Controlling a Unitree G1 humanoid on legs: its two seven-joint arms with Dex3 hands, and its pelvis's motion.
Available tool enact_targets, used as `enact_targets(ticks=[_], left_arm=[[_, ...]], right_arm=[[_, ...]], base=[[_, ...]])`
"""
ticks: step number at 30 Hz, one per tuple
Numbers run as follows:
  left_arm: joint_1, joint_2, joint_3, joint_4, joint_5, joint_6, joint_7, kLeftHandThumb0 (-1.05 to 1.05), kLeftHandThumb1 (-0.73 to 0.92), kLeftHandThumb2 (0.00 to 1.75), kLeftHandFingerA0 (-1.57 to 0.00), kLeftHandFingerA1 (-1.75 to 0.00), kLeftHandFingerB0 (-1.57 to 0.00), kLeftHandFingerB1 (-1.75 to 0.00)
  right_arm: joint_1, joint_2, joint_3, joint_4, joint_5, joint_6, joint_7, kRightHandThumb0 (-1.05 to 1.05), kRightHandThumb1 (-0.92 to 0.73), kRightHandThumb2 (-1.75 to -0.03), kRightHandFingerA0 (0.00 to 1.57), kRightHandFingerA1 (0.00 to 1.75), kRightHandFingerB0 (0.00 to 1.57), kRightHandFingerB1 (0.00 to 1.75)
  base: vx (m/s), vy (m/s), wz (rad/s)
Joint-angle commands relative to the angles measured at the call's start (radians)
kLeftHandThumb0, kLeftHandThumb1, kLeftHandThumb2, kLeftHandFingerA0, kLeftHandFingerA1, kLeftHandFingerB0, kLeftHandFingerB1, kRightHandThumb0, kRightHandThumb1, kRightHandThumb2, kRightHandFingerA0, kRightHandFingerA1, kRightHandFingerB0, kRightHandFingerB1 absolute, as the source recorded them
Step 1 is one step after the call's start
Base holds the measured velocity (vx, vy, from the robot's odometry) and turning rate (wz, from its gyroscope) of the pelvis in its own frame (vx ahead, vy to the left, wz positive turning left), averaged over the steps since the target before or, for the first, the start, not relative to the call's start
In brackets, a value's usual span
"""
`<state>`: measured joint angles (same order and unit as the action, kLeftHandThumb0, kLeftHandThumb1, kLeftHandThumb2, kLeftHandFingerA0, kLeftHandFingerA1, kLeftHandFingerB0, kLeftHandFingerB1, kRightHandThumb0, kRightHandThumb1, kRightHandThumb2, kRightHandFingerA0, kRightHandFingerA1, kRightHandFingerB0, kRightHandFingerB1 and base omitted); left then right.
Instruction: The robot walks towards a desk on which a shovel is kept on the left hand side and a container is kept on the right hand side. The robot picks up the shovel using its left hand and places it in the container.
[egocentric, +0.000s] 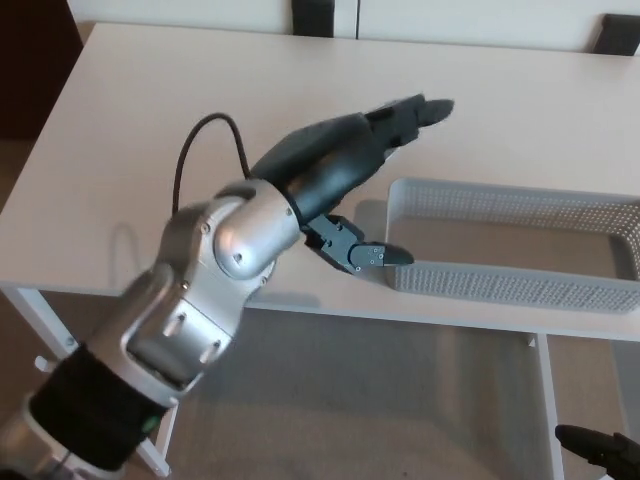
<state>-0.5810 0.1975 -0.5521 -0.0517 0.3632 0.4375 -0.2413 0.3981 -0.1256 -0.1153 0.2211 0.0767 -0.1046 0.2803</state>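
White tabletop (120, 150) on white legs, pale floor beneath; two dark chair backs at the far edge.

Container (520, 245): grey perforated basket, rectangular, low walls, on the tabletop's right side near the front edge. Visible interior bare.

Left arm (200, 310): silver shell with black cable looped above it, entering from lower left and crossing the tabletop's front edge. Covers the middle of the tabletop.

Left hand (350, 180): black, spread wide, fingers (415, 110) reaching toward the far side, thumb (365, 255) pointing right, its tip over the container's near-left corner. Nothing visibly held between them.

Shovel: only a sliver of the grey blade visible beside the left hand's fingers; the left arm and hand cover the tabletop just left of the container. Exact position cannot be told.

Right hand (600, 450): dark tip only, at the lower right corner, below tabletop level. Whether wide or closed cannot be told.
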Motion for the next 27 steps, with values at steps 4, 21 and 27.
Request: enact_targets(ticks=[4, 21, 27], left_arm=[[0.066, -0.019, -0.015, 0.053, 0.256, 0.222, 0.189, -0.27, 0.49, 0.55, 0.00, -0.26, 0.00, -0.23], [0.025, -0.025, -0.012, 0.192, 0.345, 0.239, 0.211, -0.49, 0.33, 0.72, -0.02, -0.23, -0.05, -0.23], [0.028, -0.071, -0.011, 0.279, 0.361, 0.221, 0.259, -0.54, 0.34, 0.75, 0.00, -0.19, 0.00, -0.20]], right_arm=[[0.039, -0.024, 0.002, -0.032, -0.016, 0.011, -0.015, -0.35, -0.50, -0.70, 0.58, 0.52, 0.42, 0.46], [0.046, -0.033, 0.008, -0.041, -0.030, 0.012, -0.024, -0.37, -0.50, -0.71, 0.59, 0.52, 0.41, 0.46], [0.049, -0.037, 0.014, -0.046, -0.039, 0.005, -0.030, -0.37, -0.50, -0.71, 0.58, 0.52, 0.42, 0.46]], base=[[0.00, 0.000, 0.00], [0.00, 0.000, 0.00], [0.00, 0.000, 0.00]])
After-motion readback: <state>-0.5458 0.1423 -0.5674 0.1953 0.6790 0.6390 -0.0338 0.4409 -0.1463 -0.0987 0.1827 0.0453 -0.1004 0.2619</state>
